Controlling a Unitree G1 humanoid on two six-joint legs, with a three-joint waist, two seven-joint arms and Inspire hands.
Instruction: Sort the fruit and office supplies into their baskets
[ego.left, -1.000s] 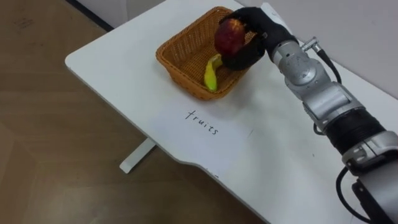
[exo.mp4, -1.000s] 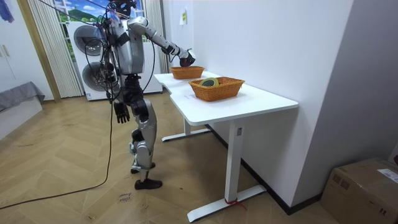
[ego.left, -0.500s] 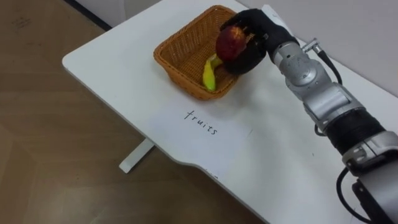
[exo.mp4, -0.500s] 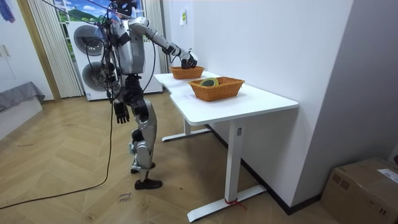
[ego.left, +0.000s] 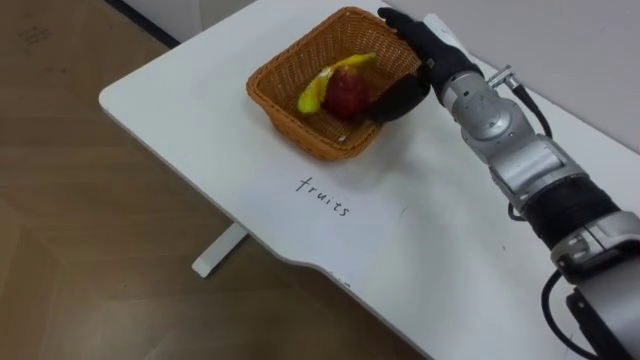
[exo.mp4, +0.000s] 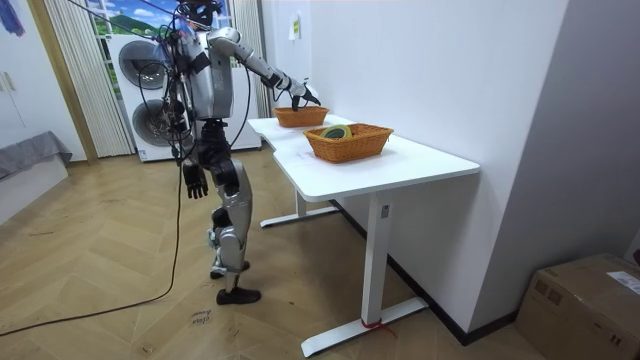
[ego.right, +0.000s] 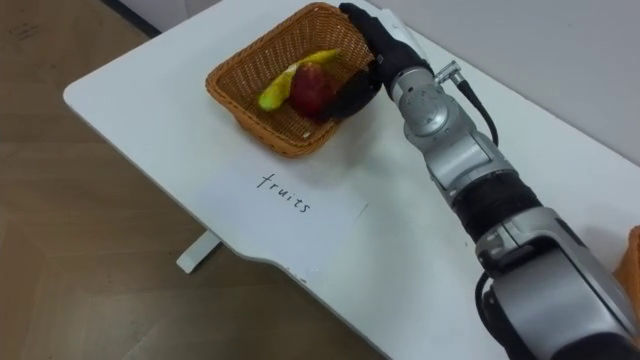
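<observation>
The right hand (ego.left: 422, 55) spreads empty fingers wide over the brown wicker basket's (ego.left: 300, 137) rim; the red apple (ego.left: 345, 97) lies inside, leftward.

White table (ego.left: 190, 110) runs from the upper left to the lower right of the left eye view, standing on a wood floor (ego.left: 70, 250), one white foot (ego.left: 220, 250) showing at lower left. A wicker basket (ego.left: 300, 135) sits on the tabletop at top centre. A handwritten word (ego.left: 325, 196) marks the surface just below the basket, mid-frame. In the room view, a second white table (exo.mp4: 400, 165) stands next to the first along the wall (exo.mp4: 430, 70), at centre frame, bearing a second wicker basket (exo.mp4: 350, 150).
</observation>
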